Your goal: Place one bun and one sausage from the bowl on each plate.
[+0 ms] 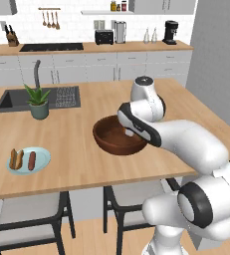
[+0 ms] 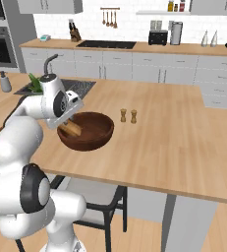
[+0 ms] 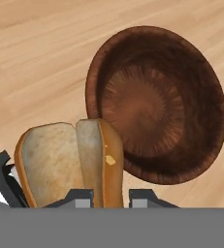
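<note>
Hand view: claw [image 3: 106,196] pinches bun [image 3: 70,162] by its edge above wooden bowl [image 3: 157,101]; thin grip may slip.

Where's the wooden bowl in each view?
Left base view: bowl at centre, partly behind the arm.
Right base view: bowl left of centre, beside the arm.
Hand view: bowl upper right, seen from above.
Shared landmark: the bun, in the end effector.

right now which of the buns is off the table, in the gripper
The bun clamped in the gripper, raised over the wooden bowl. The other bun lies on the light-blue plate beside a sausage.
</note>
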Controlling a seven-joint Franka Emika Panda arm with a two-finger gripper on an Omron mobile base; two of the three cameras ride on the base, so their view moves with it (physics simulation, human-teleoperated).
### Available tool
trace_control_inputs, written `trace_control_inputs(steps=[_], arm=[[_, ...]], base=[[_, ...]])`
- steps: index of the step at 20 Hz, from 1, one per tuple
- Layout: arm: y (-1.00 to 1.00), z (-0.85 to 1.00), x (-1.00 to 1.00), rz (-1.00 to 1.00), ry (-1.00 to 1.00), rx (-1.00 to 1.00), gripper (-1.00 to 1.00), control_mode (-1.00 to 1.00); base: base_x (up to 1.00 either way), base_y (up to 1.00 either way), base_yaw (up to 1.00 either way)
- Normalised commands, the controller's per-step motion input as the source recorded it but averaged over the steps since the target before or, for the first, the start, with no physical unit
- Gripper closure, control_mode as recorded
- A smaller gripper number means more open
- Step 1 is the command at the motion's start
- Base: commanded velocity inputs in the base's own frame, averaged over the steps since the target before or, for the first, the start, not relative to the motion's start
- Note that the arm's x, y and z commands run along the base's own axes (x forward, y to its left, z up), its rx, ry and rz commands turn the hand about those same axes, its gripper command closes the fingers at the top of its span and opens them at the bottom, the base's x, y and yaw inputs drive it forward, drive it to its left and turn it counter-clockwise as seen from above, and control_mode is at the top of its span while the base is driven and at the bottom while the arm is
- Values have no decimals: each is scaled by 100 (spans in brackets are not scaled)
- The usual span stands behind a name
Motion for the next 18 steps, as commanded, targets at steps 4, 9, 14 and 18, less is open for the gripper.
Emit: trace_control_inputs(steps=[4,9,14,18], arm=[[8,0,-11,0,-2,0,100,100],[0,0,0,0,0,0,100,100],[0,0,0,0,0,0,100,100],[0,0,0,0,0,0,100,100]], base=[[-19,44,0],[-71,100,-6],[-19,100,-15],[0,100,-17]])
